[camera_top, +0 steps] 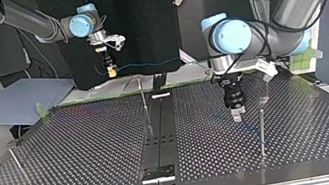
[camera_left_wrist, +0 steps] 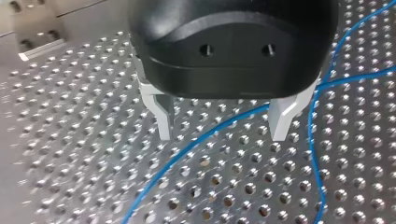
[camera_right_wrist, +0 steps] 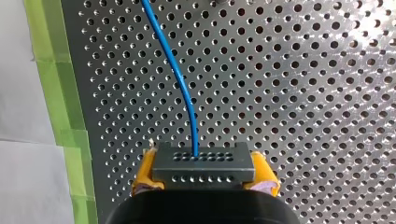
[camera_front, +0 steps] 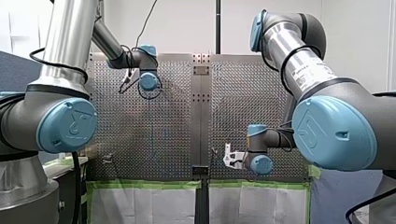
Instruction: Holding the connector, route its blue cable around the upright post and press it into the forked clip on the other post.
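In the top view my right tool point(camera_top: 111, 71) hangs over the far edge of the bench point(camera_top: 85, 146), yellow pads point(camera_right_wrist: 145, 171) clenched on the connector point(camera_right_wrist: 203, 167) by its flanks. The blue cable point(camera_right_wrist: 180, 84) leaves the connector's face and runs out over the bench (thin, limp, light, I judge; it will sag and follow any pull, so the rigid connector is the place to hold). Next stands a slim post point(camera_top: 143, 98) at mid-bench. Then my left tool point(camera_top: 235, 113), metal fingers point(camera_left_wrist: 164, 119) spread and empty, low over the bench with the cable passing between them, near a second post point(camera_top: 261, 129) toward the near edge.
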Robot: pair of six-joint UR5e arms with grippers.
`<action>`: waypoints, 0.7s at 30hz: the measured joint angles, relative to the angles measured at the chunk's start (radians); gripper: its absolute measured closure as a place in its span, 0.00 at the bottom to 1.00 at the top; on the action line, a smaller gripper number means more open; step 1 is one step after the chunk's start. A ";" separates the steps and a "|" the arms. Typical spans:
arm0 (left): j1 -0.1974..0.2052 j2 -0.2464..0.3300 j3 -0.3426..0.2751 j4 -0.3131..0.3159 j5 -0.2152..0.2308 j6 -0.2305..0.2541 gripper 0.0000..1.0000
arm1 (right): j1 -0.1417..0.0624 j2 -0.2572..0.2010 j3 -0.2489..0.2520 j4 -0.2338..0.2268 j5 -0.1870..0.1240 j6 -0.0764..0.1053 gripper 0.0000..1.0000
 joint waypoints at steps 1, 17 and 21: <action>0.000 -0.002 0.000 0.000 0.000 0.001 0.00 | 0.000 0.000 0.000 0.000 0.000 0.000 1.00; 0.034 -0.037 0.001 0.023 -0.002 -0.005 0.00 | 0.005 0.000 0.000 0.002 0.000 -0.001 1.00; 0.027 -0.069 0.001 0.022 0.005 -0.001 0.00 | 0.007 0.001 0.000 0.002 0.000 0.000 1.00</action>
